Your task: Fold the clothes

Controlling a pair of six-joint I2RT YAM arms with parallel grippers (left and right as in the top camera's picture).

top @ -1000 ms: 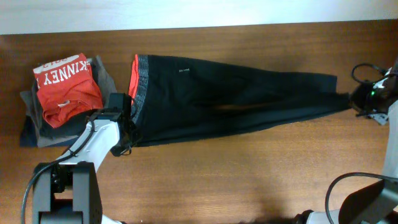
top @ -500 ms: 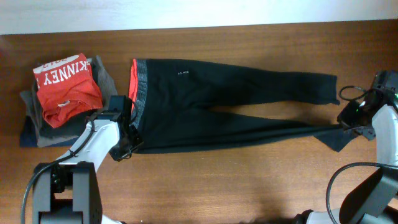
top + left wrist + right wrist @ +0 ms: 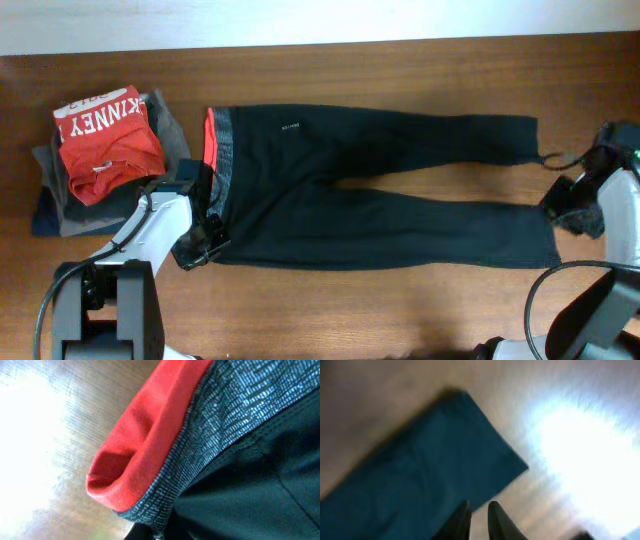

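Brown wood table [image 3: 400, 310], with a pale strip along the top edge of the overhead view. Black pants [image 3: 380, 200] lay flat across the middle, waistband at left, both legs running right, cuffs near the right edge. Upper left: red T-shirt [image 3: 105, 140] on a folded grey and navy stack [image 3: 55, 205], just beside the waistband. Left gripper [image 3: 203, 243] clamped on the lower-left waistband corner. Right gripper [image 3: 556, 207] was by the lower cuff, fingers nearly together; the wrist view was too blurred to tell if it held cloth. Wood showed above and below the pants.
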